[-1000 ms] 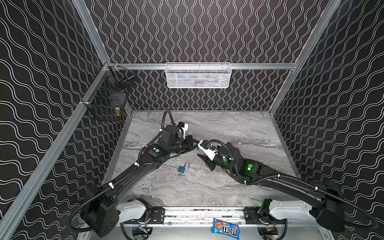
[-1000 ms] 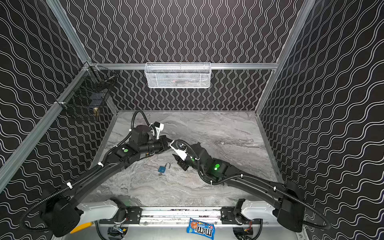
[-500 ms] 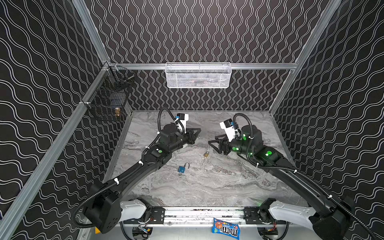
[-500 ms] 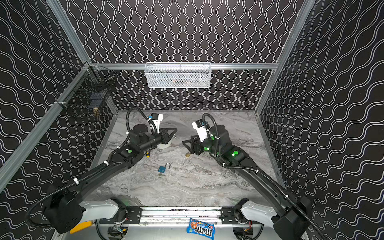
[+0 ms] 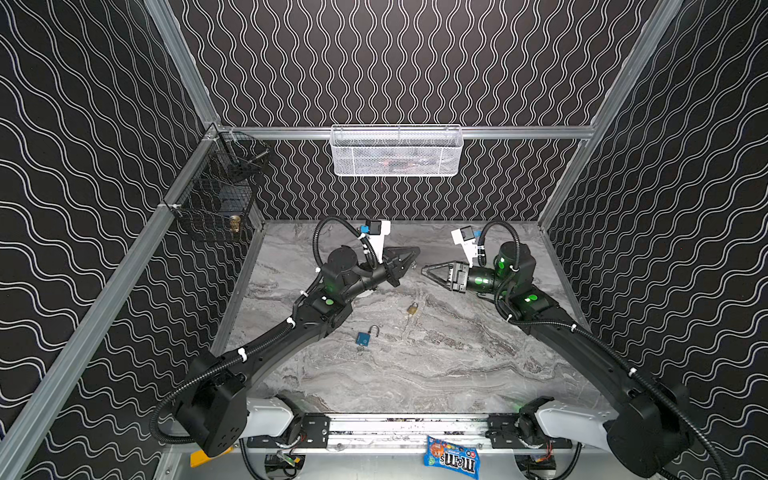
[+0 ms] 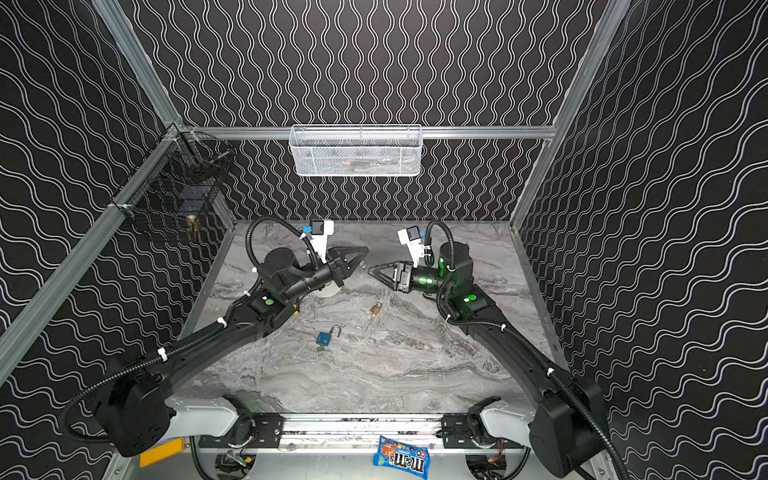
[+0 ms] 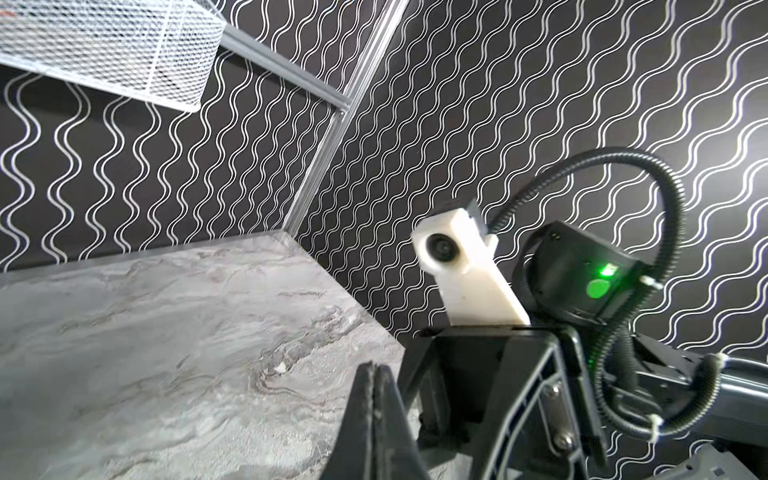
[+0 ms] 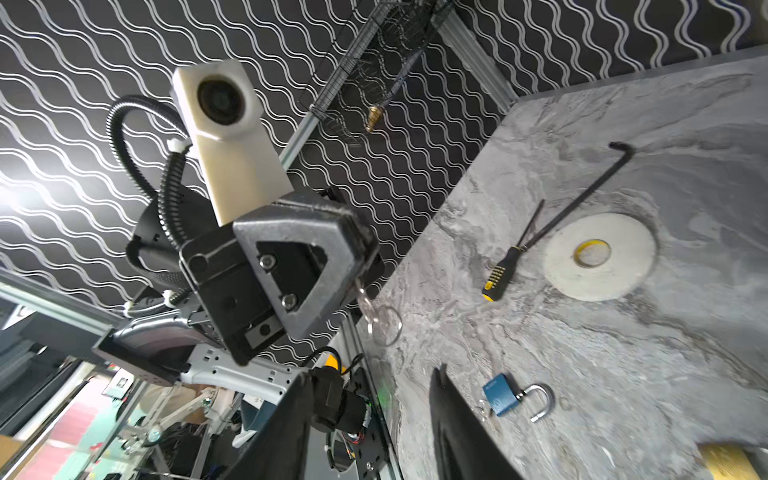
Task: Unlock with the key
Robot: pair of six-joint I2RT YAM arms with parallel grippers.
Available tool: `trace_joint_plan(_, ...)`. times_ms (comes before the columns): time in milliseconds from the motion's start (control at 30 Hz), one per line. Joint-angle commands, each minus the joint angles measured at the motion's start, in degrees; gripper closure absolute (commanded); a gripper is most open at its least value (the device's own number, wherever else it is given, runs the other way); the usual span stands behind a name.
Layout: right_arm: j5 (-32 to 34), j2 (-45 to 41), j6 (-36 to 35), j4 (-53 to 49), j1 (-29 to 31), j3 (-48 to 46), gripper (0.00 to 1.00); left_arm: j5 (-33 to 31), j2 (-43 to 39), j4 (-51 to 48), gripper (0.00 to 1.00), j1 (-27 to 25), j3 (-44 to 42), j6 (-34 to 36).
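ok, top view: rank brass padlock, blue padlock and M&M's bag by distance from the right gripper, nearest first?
1. brass padlock: on the marble just in front of the right gripper, mid-table.
2. blue padlock: shackle open, farther forward and to the left.
3. M&M's bag: off the marble, below the front rail.

We counted two padlocks, blue padlock (image 5: 363, 338), brass padlock (image 5: 412, 308), one screwdriver (image 8: 498, 270), one hex key (image 8: 582, 191), one tape roll (image 8: 623, 257).

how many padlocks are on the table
2. A blue padlock, shackle open, lies near the middle of the table; a brass padlock lies farther back, closer to the right gripper. Others may be hidden.
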Motion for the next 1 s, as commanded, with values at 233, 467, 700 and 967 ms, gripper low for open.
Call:
trace_joint_plan(233,-4.1,4.7,6.0,15.2,0.0,0.0,0.61,1.9,0.8,3.7,1.00,-0.1,1.8,1.9)
trace_joint_plan(467,-3.6,5.7,7.2,19.1,0.0,-0.5,0.67,0.8,1.4,4.7,1.00,-0.1,1.2,0.8)
trace_joint_plan(700,-4.3,7.0,8.9,21.9,0.1,-0.5,0.73,1.1,2.2,5.4,1.00,-0.1,1.9,0.1)
trace_joint_plan(967,-4.2,7.3,8.6,22.5,0.0,-1.0,0.79,0.9,2.2,6.8,1.00,-0.1,1.2,-0.7)
